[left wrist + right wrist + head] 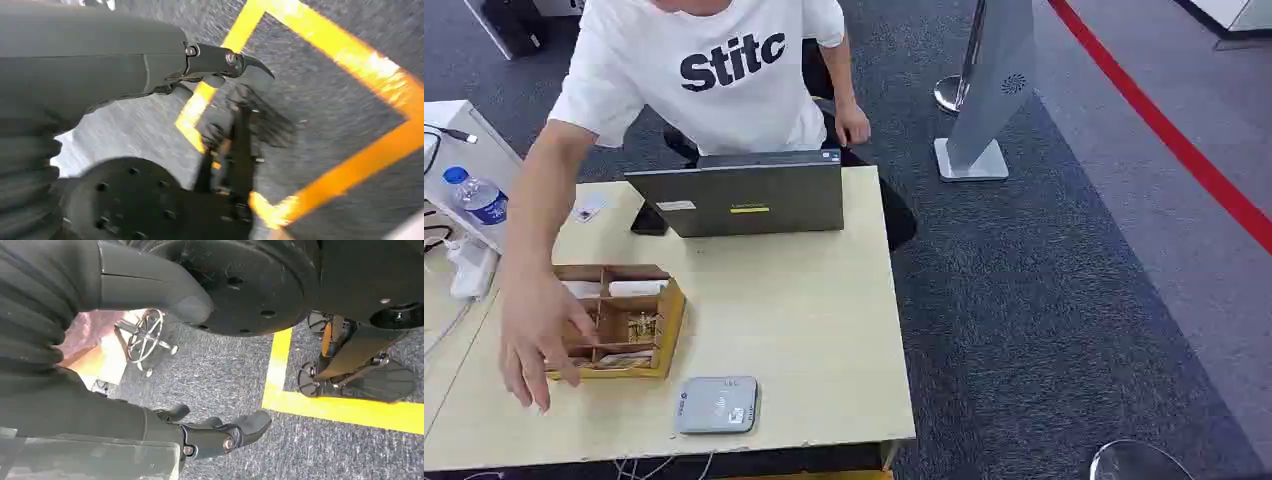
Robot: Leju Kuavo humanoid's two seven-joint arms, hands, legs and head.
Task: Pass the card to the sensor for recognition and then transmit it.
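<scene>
A grey card sensor (716,404) lies flat near the table's front edge. Behind it and to the left stands a wooden divided box (620,320) with white cards (636,288) in its far compartments. A person in a white T-shirt reaches a hand (536,330) over the box's left side. My left hand (150,65) hangs beside my body over grey carpet with yellow tape, fingers apart and holding nothing. My right hand (165,432) also hangs low over the carpet, its thumb and dark fingers spread, with nothing in it.
A laptop (744,192) stands at the back of the pale table (824,330), its lid towards me. A water bottle (479,200) and cables sit at the far left. A silver stand (989,90) and a red barrier belt (1164,130) lie to the right.
</scene>
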